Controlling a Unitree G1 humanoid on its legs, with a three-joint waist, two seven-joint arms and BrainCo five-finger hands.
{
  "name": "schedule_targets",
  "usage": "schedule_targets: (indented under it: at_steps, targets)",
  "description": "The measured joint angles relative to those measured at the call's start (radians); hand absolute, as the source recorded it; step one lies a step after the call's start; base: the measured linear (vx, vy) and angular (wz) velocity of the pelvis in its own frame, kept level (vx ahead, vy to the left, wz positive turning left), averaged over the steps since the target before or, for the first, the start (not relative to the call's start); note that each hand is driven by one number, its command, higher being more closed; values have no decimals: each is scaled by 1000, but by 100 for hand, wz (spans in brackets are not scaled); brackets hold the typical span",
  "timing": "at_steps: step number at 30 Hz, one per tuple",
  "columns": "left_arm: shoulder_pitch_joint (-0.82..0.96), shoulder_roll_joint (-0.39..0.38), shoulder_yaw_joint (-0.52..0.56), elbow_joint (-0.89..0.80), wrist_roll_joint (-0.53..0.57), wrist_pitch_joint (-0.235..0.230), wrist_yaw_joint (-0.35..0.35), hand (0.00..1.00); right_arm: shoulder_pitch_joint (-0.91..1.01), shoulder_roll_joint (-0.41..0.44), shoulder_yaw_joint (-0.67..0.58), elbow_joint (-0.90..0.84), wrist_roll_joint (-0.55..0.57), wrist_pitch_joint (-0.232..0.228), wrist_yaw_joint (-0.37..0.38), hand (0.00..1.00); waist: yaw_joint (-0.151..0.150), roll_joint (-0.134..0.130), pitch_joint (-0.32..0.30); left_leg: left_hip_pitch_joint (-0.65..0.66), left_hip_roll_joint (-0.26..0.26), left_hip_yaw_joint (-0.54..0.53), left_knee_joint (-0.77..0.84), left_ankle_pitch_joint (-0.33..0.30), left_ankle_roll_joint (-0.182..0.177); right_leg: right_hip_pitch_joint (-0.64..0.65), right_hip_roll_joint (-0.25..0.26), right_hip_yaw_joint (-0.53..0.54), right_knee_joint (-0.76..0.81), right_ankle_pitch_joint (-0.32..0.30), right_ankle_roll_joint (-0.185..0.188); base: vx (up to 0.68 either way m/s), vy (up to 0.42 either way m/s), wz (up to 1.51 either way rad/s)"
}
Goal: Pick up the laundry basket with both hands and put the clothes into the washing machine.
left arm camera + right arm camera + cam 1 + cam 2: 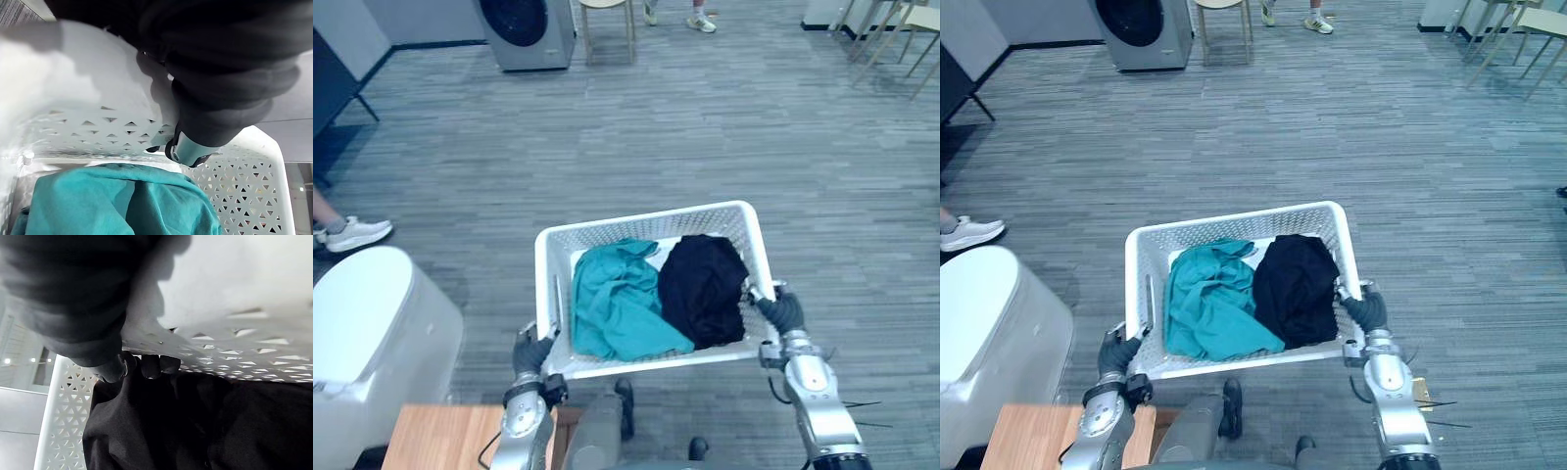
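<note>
washing machine (524, 34): top cut off | person (354, 233): cut by left edge

One garment (617, 305) is laid left of the other garment (703, 289) in the basket (646, 223), between left hand (530, 352) and right hand (785, 311); the washing machine (524, 29) is set far ahead

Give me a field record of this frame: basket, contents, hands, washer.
basket: white laundry basket, carried between both hands
contents: teal garment on the robot's left, black garment on its right, touching
left: left hand curled on the near-left rim
right: right hand curled over the right rim
washer: washing machine far ahead, to the left
stage: clothes not yet loaded
</note>
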Motion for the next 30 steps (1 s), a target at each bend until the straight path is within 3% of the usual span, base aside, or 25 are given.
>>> schedule_targets:
  at_steps: [1,2,4,5,6,7,9,11,12,13,14,15,16,17,18,19,20,21,22,23,24,26,28,29,30]
  targets:
    - [0,-4,0,-5,0,0,-1,100,-7,-1,-1,8,0,0,0,100,2,0,0,-3,-4,9,29,-22,37,-2,-12,0,21,-6,28,651,329,-15]
    - [5,-11,6,-6,0,1,0,100,-23,5,0,37,-1,0,1,100,4,-7,0,14,-18,31,63,-56,93,-17,-37,1,111,-44,84,603,348,-7]
    - [9,-5,-1,-4,0,6,0,100,-26,16,-13,67,-21,1,15,100,-6,-13,0,100,-75,34,41,-107,108,-130,-99,16,486,-90,216,451,263,14]
    - [9,4,-4,-3,1,8,0,100,-25,24,-18,74,-27,1,20,100,-13,-16,0,134,-93,26,21,-113,115,-179,-113,24,609,-78,213,527,219,46]
    - [18,26,-8,0,1,9,0,100,-24,36,-15,87,-32,1,27,100,-38,-17,0,234,-130,6,-50,-116,119,-250,-157,-12,821,-85,173,535,182,44]
    - [26,33,-7,0,3,9,0,100,-25,46,-15,88,-38,1,33,100,-46,-15,0,293,-138,-3,-95,-116,119,-282,-172,-58,855,-101,133,534,151,37]
    - [21,48,-7,0,5,7,0,100,-25,59,-19,88,-52,-3,38,100,-53,-11,-6,385,-136,-29,-178,-116,119,-370,-165,-137,797,-145,51,496,66,15]
    - [14,56,-10,4,9,7,0,100,-27,59,-20,88,-52,-3,41,100,-56,-6,-4,443,-124,-43,-232,-127,103,-451,-127,-158,688,-147,22,536,-5,8]
    - [-2,60,-15,25,9,7,-1,100,-24,59,-25,91,-51,-3,41,100,-62,8,3,493,-99,-52,-264,-137,83,-489,-71,-160,510,-92,17,604,-52,19]
    - [-14,72,-16,47,10,7,-5,100,-24,64,-24,103,-51,-1,41,100,-78,-3,3,538,-93,-56,-290,-142,73,-507,-44,-162,282,27,45,518,-62,31]
    - [-18,80,-16,55,10,7,-7,100,-24,68,-24,104,-51,2,41,100,-86,-15,3,568,-98,-62,-304,-150,59,-523,-46,-162,208,78,60,547,-99,42]
    - [-17,92,-21,69,11,7,-9,100,-22,69,-19,104,-52,11,41,100,-101,-45,1,627,-116,-83,-322,-177,16,-551,-46,-162,138,146,42,590,-142,41]
    - [-1,106,-32,71,11,7,-11,100,-1,69,-13,103,-53,18,41,100,-109,-79,-19,690,-135,-97,-322,-199,-17,-558,-45,-160,124,166,-5,634,-169,44]
    - [0,107,-38,79,13,9,-15,100,14,64,-16,103,-52,19,41,100,-111,-70,-30,710,-126,-119,-307,-212,-23,-563,-34,-131,160,256,-64,688,-190,37]
    - [0,77,-48,86,34,10,-15,100,34,57,-29,103,-52,22,40,100,-115,-28,-54,702,-83,-133,-235,-217,-25,-561,-4,-140,208,313,-71,712,-211,16]
    - [0,46,-48,87,51,9,-15,100,37,48,-48,101,-52,22,41,100,-107,28,-61,633,-23,-130,-41,-208,-41,-529,30,-175,213,298,-80,689,-190,2]
    - [-3,36,-48,87,53,9,-15,100,34,44,-49,99,-52,22,41,100,-108,52,-52,586,9,-128,92,-178,-88,-499,57,-188,211,273,-89,664,-199,-6]
    - [-6,28,-45,90,54,9,-15,100,36,35,-45,88,-51,23,41,100,-109,83,-23,487,72,-109,368,13,-173,-420,102,-194,210,227,-113,525,-148,-10]
    - [0,24,-41,94,53,9,-15,100,40,39,-34,78,-52,27,41,100,-98,87,-18,441,106,-94,491,136,-200,-377,119,-185,200,204,-121,756,-202,-26]
    - [6,24,-38,94,50,9,-15,100,53,42,-24,45,-52,37,36,100,-81,92,-12,333,179,-51,718,124,-175,-289,153,-176,173,162,-130,608,-131,-44]
    - [3,33,-38,90,46,2,-15,100,65,46,-24,9,-52,38,28,100,-64,77,0,231,215,-8,829,73,-104,-200,162,-156,138,134,-136,600,-110,-41]
    - [4,33,-38,78,38,-18,-16,100,60,44,-25,-24,-52,37,20,100,-42,50,8,106,215,56,778,-18,-58,-99,148,-112,65,109,-130,645,-25,-44]
    - [-3,31,-38,56,39,-28,-17,100,41,36,-27,-29,-51,31,13,100,-25,43,9,-5,200,94,550,-66,-51,-31,129,-84,19,81,-108,655,73,-43]
    - [-8,31,-38,54,39,-28,-18,100,32,31,-29,-26,-51,30,12,100,-25,40,14,-31,154,79,290,-55,-67,6,105,-71,4,52,-88,636,171,-35]
    - [-7,28,-38,52,40,-28,-24,100,22,19,-28,-11,-49,26,12,100,-25,41,13,-24,111,52,-11,-6,-132,41,79,-56,0,18,-64,643,195,-33]
